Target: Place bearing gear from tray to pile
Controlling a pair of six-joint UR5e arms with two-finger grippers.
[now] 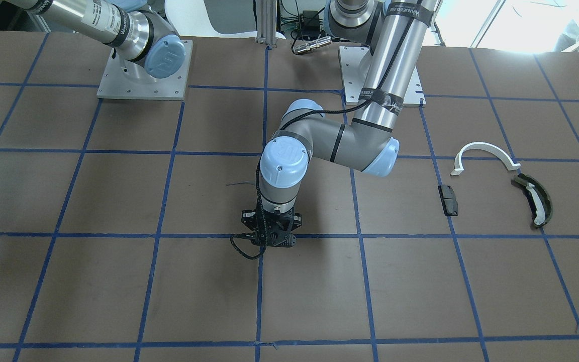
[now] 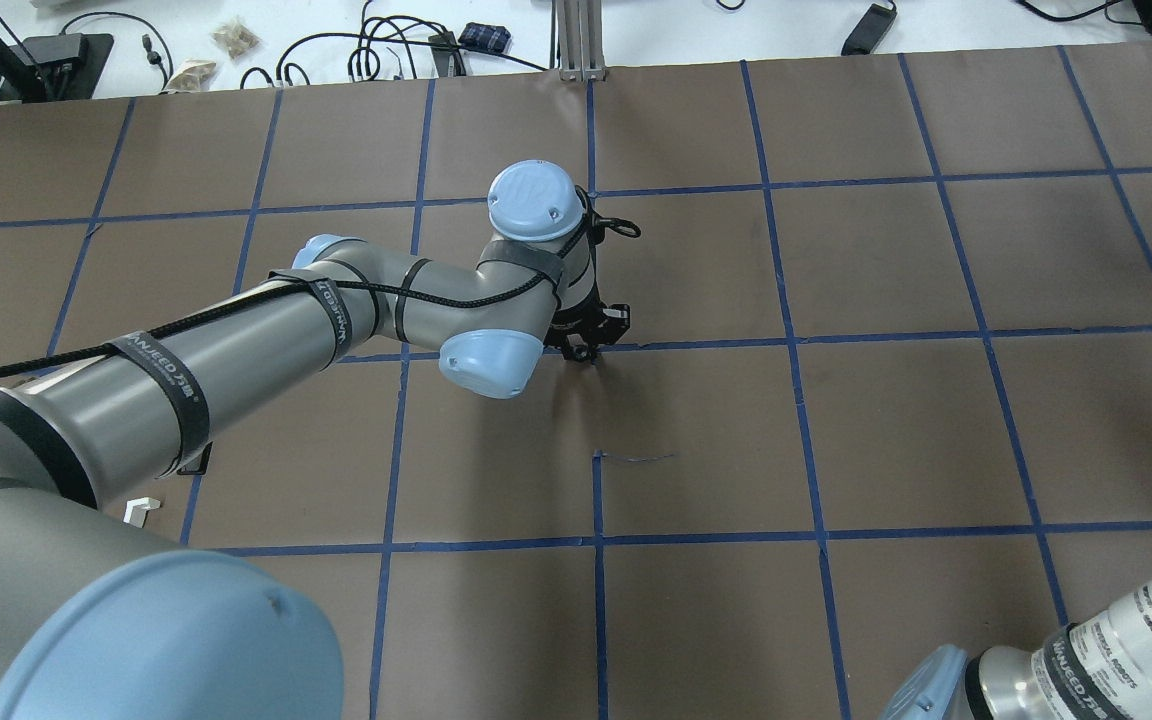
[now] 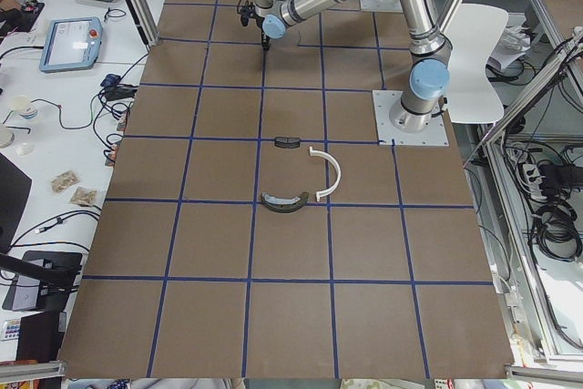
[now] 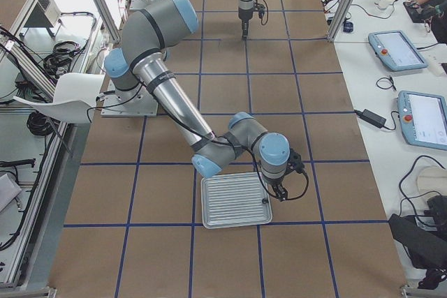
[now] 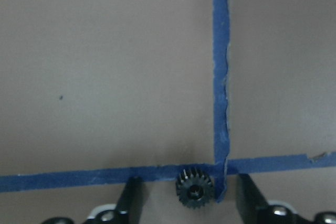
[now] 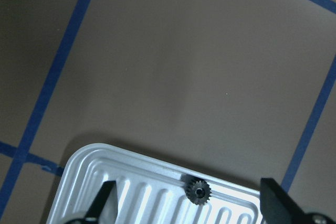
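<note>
A small black gear (image 5: 194,188) lies on the brown table at a blue tape crossing, between the fingers of my left gripper (image 5: 189,195), which is open and not touching it. The left gripper (image 1: 269,236) stands near the table's middle. A second black gear (image 6: 199,191) lies in the ribbed silver tray (image 6: 131,182) near its rim, and my right gripper (image 6: 186,200) hovers open over it. The tray (image 4: 223,204) shows in the exterior right view. The pile lies apart: a white half-ring (image 1: 485,153), an olive curved piece (image 1: 535,200) and a black block (image 1: 449,199).
The table is brown paper with a blue tape grid. The left arm's wrist (image 1: 340,146) reaches over the middle. The arm base plates (image 1: 143,70) sit at the robot's side. Cables and tablets lie on a side bench (image 3: 73,43).
</note>
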